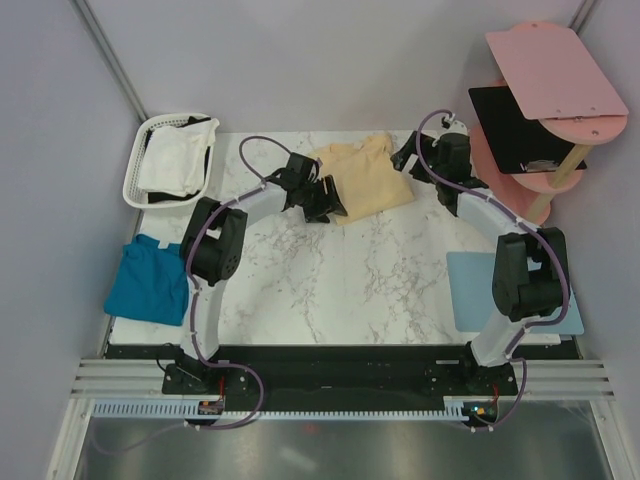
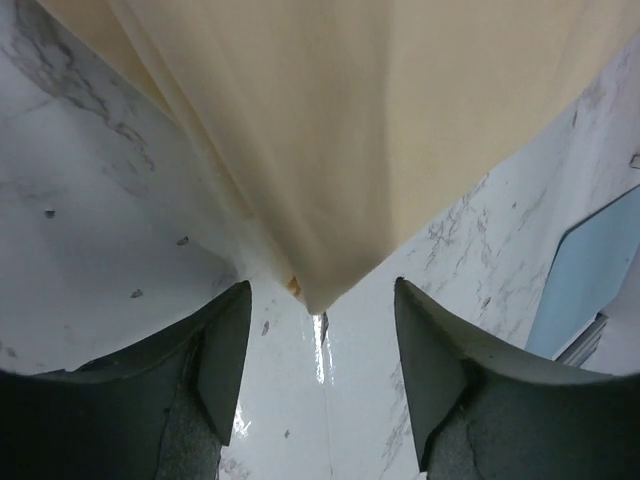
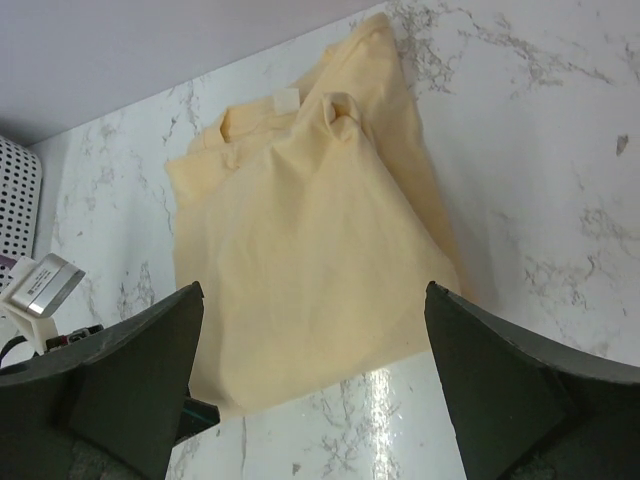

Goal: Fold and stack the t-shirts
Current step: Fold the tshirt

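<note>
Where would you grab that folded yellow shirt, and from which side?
I'd grip the yellow shirt at its near-left corner, coming in low along the table from the side of the left pincer. That corner tapers to a point facing the open jaws, offering a thin edge to pinch; the rest lies broad and flat.

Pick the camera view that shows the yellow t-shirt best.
Right wrist: the yellow t-shirt lies nearly whole in frame, collar visible. Top external shows it small and far off; left wrist shows only one corner up close.
</note>
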`<act>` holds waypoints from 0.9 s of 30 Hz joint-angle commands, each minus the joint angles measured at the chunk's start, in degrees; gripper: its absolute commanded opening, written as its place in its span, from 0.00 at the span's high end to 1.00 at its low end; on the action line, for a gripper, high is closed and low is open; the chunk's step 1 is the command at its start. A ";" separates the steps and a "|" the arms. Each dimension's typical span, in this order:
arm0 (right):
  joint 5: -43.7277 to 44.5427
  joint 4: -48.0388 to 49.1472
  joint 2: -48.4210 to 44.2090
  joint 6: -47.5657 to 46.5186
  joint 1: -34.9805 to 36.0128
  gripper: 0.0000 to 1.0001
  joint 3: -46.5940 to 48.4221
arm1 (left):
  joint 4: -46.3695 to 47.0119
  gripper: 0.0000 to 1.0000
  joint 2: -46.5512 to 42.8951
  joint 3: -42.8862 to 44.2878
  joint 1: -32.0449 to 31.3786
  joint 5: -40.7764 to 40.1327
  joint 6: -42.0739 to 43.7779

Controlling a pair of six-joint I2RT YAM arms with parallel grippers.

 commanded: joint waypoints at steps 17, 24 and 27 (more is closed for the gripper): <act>-2.50 -5.36 -11.41 -1.52 -0.19 0.02 -14.06 | -3.01 0.98 -12.58 -22.23 -1.66 -0.95 4.16; -5.48 -5.89 -12.12 -3.37 -0.10 0.02 -16.09 | -13.98 0.38 -28.93 -33.93 -1.84 -6.47 8.29; -7.94 -4.75 -10.28 -3.11 -0.01 0.02 -14.77 | -17.95 0.18 -37.34 -34.20 -1.92 -11.75 9.44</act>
